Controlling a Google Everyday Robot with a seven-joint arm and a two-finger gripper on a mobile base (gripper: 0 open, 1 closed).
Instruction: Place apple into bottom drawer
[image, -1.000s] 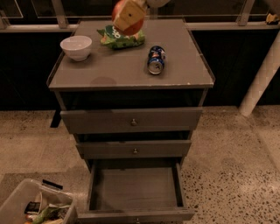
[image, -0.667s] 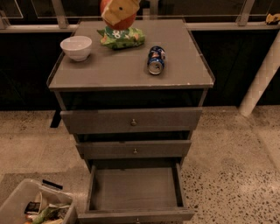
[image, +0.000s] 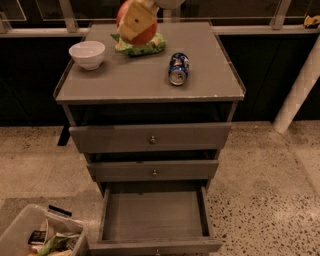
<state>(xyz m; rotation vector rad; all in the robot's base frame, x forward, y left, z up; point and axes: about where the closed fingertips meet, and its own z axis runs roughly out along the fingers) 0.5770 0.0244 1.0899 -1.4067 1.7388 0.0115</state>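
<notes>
One apple (image: 148, 34) clamped in the tool (image: 136, 22) above the cabinet (image: 150, 82); one bottom drawer (image: 155, 216) open.

White bowl (image: 87, 54), tipped blue can (image: 178, 68), green bag (image: 154, 45), perhaps chips; floor bin (image: 16, 237)

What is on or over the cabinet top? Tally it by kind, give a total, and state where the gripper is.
Bowl: 1
Can: 1
Bag: 1
Apple: 1, held by the gripper high above the cabinet, at the back of the top
Total: 4
</notes>
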